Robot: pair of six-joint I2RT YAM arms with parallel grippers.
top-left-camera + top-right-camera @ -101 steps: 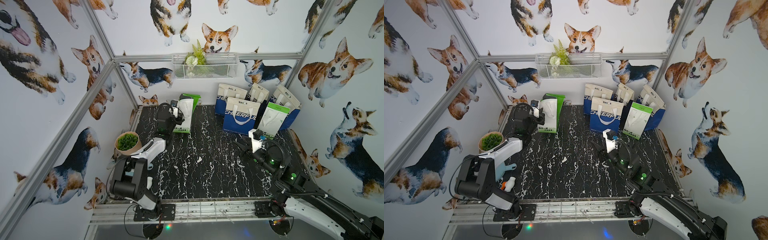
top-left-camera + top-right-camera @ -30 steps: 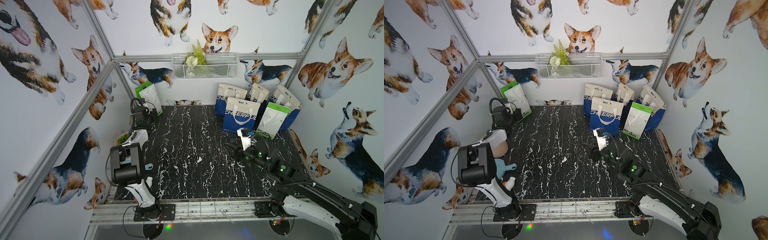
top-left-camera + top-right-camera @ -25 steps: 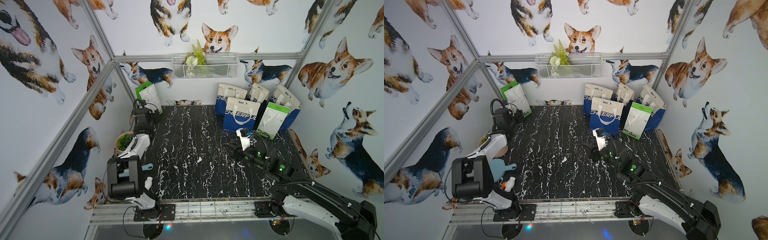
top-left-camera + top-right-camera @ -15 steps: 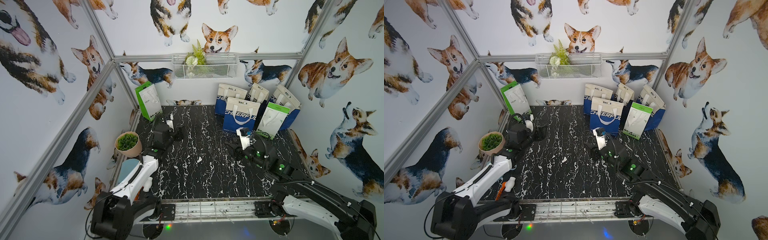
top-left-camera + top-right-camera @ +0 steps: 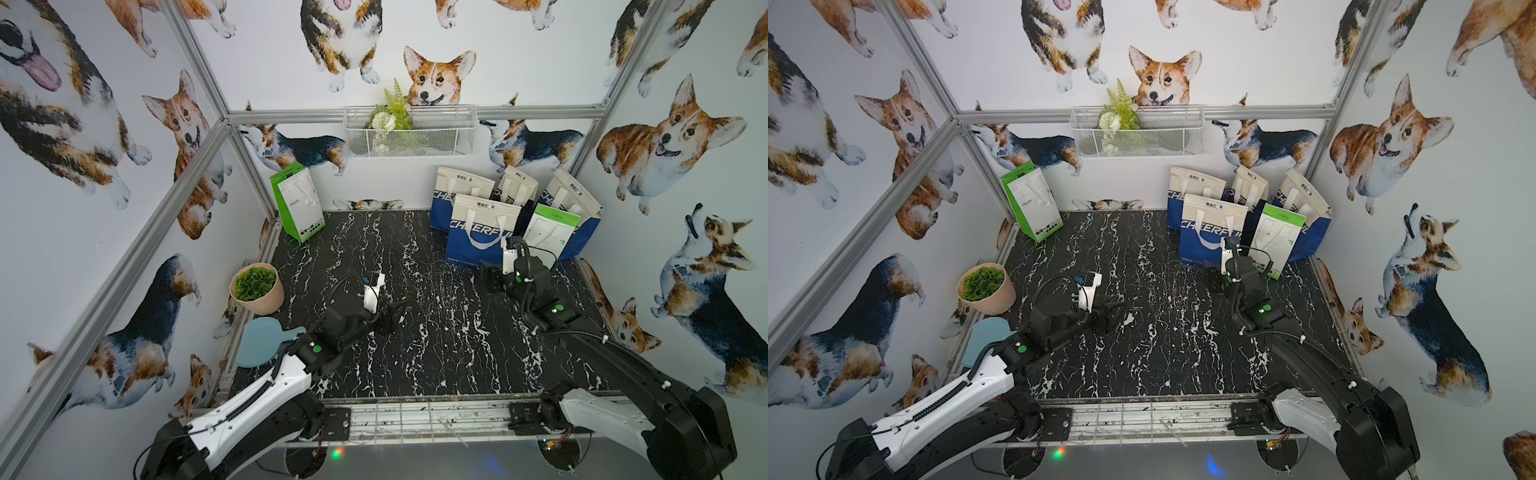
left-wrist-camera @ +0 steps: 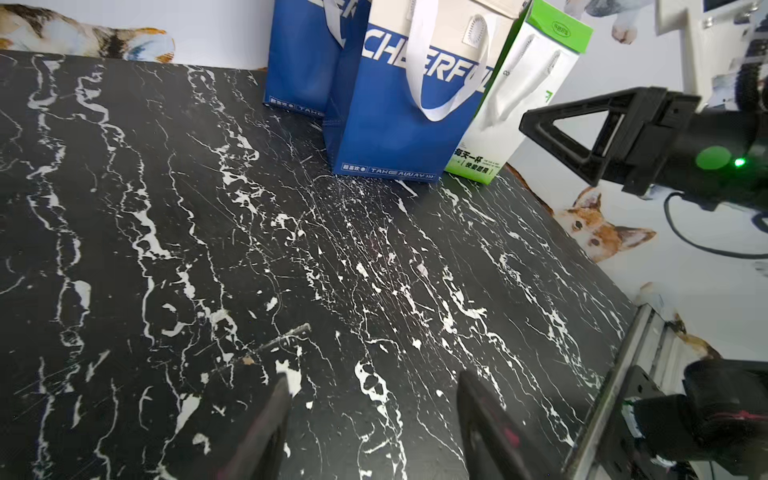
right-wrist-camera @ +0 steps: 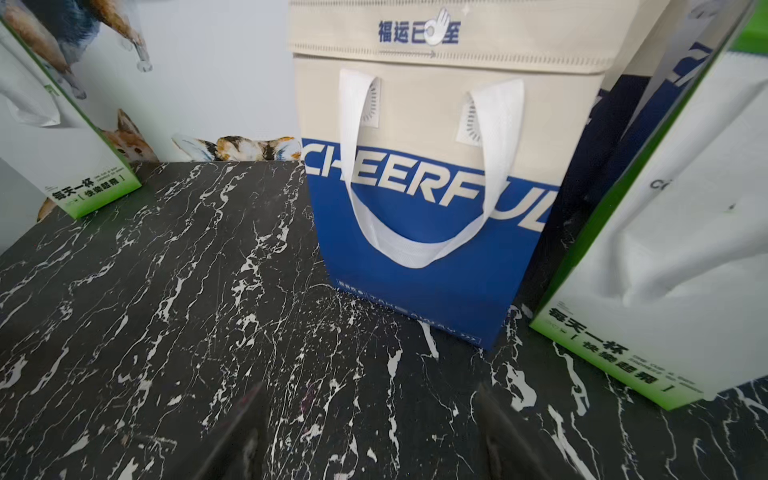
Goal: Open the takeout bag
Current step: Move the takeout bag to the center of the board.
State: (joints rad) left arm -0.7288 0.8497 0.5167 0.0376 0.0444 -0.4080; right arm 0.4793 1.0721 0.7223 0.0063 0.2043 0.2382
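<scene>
Item: takeout bag, blue lower half, cream upper, "CHEERFUL" lettering. It looks like non-woven fabric. It is boxy and stands upright on its base at the far right of the counter, foremost among like bags. Mouth closed: cream top band folded flat. A white strap handle hangs slack in a loop down the front face. Bearing: broad face square to the right tool and just ahead of it, long axis vertical, so the fold sits above the tool's present line. Right tool: jaws apart, nothing between, low over the counter. Left tool: jaws likewise apart and empty, mid-counter, well apart from the bag. The right arm is judged the nearer. Adjacent: green-and-white bag, smooth and stiff-sided, close beside the item toward the right wall; contact cannot be told. Elsewhere: second green-and-white bag leaning in the far left corner, potted plant, wire basket on the back wall. Counter finish: black with white veining, scuffed.
</scene>
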